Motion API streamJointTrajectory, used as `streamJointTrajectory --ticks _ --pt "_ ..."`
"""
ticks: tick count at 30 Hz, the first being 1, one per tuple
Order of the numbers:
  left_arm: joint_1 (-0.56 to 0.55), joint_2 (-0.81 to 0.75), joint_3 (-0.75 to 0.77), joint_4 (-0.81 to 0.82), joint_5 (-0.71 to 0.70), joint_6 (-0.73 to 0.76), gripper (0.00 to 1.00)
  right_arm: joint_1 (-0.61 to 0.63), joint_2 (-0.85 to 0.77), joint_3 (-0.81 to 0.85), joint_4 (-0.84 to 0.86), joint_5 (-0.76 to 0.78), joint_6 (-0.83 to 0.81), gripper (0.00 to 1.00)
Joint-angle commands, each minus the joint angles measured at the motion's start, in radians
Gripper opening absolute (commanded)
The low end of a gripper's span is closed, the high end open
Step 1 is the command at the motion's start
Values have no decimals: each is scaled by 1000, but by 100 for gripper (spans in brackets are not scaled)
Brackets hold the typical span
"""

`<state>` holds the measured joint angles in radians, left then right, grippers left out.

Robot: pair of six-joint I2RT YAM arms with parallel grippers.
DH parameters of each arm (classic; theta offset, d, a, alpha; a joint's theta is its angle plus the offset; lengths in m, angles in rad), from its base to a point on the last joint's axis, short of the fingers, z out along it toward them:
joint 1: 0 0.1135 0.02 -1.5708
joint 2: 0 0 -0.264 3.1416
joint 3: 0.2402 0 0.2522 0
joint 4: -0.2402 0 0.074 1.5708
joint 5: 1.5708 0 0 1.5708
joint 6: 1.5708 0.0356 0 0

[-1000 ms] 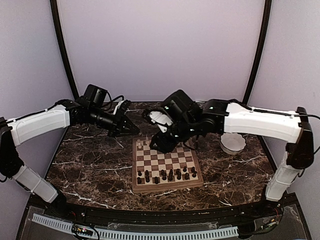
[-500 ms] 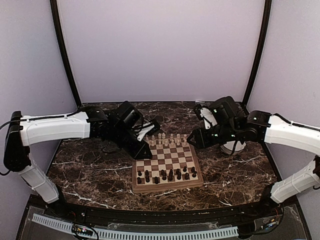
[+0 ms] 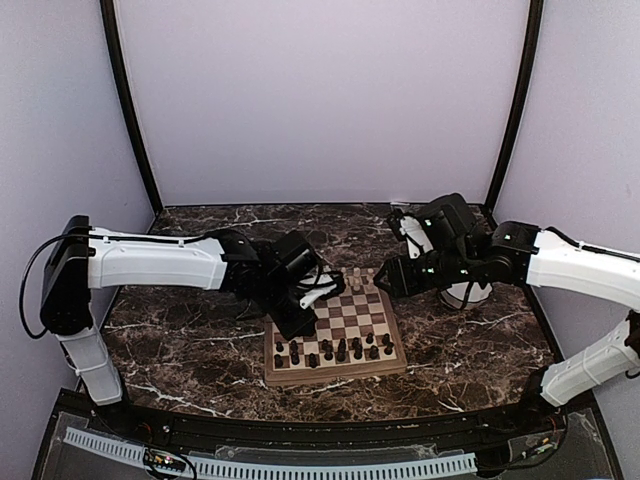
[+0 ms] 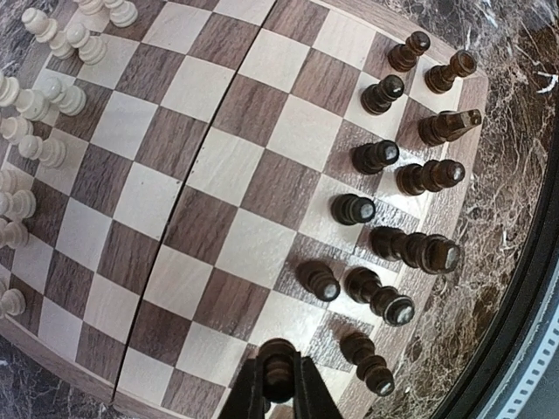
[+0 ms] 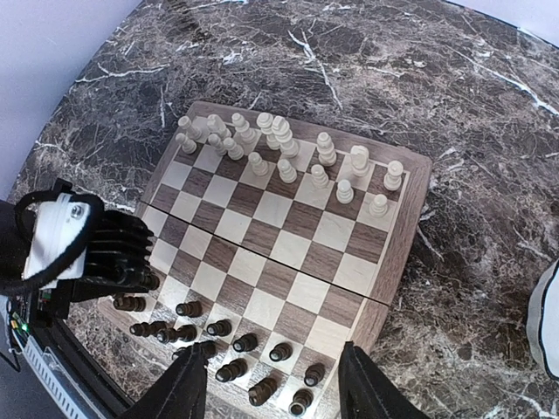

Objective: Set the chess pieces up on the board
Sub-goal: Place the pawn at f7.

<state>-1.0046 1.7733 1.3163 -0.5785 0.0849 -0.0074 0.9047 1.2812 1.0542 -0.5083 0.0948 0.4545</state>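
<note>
The board point(image 3: 335, 378) lies in the middle of the table. Cream chess pieces point(image 3: 355, 278) crowd its far rows and dark brown pieces point(image 3: 335, 350) its near rows. My left gripper point(image 3: 300, 322) hangs over the board's near left part, shut on a dark brown piece point(image 4: 278, 358) held just above the squares point(image 4: 218, 175). Other dark pieces point(image 4: 376, 157) stand to its right. My right gripper point(image 5: 279, 388) is open and empty, raised above the board's right side point(image 5: 410, 209), with the cream pieces point(image 5: 279, 148) and dark pieces point(image 5: 244, 342) below it.
A white bowl point(image 3: 470, 295) stands right of the board, partly hidden behind my right arm, and shows at the edge of the right wrist view point(image 5: 546, 332). The left arm's wrist point(image 5: 61, 240) reaches over the board's left rim. Dark marble table point(image 3: 180, 350) surrounds the board.
My left gripper has come down from the board's far left corner to the board's near left, still shut. My right gripper drew back from the board's far rows to the right and stayed part open.
</note>
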Motion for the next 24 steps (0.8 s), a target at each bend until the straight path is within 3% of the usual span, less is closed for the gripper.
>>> streamJointTrajectory --ticks 1,24 --pt "-15 18 35 -25 -12 64 9 -1 0 23 13 15 6 53" --pt "-62 116 75 -97 -128 71 9 -1 -3 12 14 10 12 53"
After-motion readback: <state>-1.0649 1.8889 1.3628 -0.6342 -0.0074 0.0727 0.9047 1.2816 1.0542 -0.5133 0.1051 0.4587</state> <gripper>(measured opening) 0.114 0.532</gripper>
